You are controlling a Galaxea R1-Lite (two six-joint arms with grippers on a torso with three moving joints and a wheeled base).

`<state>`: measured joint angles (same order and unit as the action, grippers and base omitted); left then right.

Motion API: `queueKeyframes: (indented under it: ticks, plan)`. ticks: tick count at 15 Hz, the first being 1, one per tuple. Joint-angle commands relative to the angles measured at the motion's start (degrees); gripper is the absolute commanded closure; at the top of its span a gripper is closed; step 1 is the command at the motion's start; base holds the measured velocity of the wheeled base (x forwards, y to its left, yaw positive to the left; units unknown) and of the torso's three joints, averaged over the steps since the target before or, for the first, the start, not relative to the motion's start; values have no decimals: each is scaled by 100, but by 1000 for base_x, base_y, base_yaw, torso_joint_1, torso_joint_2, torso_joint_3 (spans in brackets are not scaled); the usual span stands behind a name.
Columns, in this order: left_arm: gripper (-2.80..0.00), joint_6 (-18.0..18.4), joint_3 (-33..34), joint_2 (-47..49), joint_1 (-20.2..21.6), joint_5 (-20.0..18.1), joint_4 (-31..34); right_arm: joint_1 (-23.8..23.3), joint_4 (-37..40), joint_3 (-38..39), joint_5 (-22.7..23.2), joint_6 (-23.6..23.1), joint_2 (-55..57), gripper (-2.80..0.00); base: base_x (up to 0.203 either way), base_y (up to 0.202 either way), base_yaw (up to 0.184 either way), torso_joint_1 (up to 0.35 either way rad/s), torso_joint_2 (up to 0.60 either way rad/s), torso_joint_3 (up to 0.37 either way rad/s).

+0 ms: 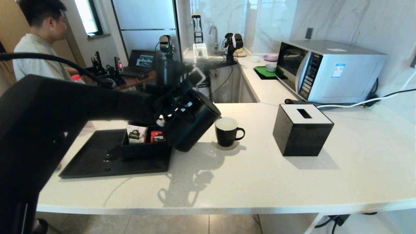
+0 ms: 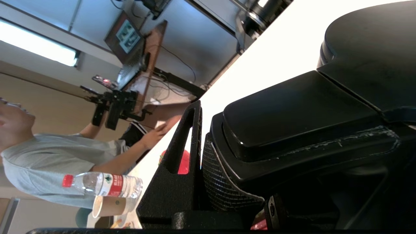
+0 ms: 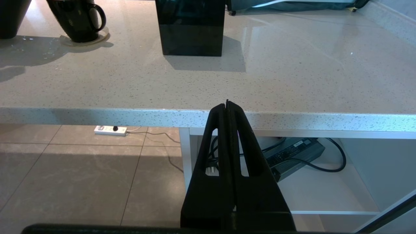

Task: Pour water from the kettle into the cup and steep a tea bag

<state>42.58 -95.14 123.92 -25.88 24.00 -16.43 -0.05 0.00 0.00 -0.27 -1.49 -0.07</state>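
Observation:
The matte black kettle (image 1: 191, 126) hangs above the counter, tipped to the right, its top edge beside the rim of the cup (image 1: 226, 131). My left gripper (image 1: 172, 112) is shut on the kettle's handle. In the left wrist view one finger (image 2: 182, 156) lies against the handle of the kettle (image 2: 302, 113); the other finger is hidden behind it. The cup is a black mug with a white inside, standing on a pale coaster. I see no stream of water. The tea bag is not in view. My right gripper (image 3: 227, 105) is shut and empty, just below the counter's front edge.
A black tray (image 1: 97, 162) on the left carries a box holding a white CHALI sachet (image 1: 136, 135) and a red sachet (image 1: 156, 136). A black tissue box (image 1: 302, 130) stands right of the cup, a microwave (image 1: 328, 71) behind it. A person sits at the far left.

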Motion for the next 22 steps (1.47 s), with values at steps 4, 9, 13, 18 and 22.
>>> queueKeyframes:
  ticks: [4, 9, 13, 18, 22]
  plan:
    - [0, 292, -225, 1, 22, 17, 146, -3, 0, 0, 0, -7, 7, 0, 0, 0, 0, 0, 0, 0]
    - [0, 418, -285, 1, 30, 17, 307, -4, 0, 0, 0, -1, 7, 0, 0, 0, 0, 0, 0, 0]
    - [0, 499, -294, 10, 22, 17, 308, 1, 0, 0, 0, -7, 7, 0, 0, 0, 0, 0, 0, 0]
    - [0, 593, -312, 18, 13, 17, 316, 5, 0, 0, 0, -9, 7, 0, 0, 0, 0, 0, 0, 0]
    - [0, 716, -329, 27, -5, 17, 307, 5, 0, 0, 0, -1, 7, 0, 0, 0, 0, 0, 0, 0]
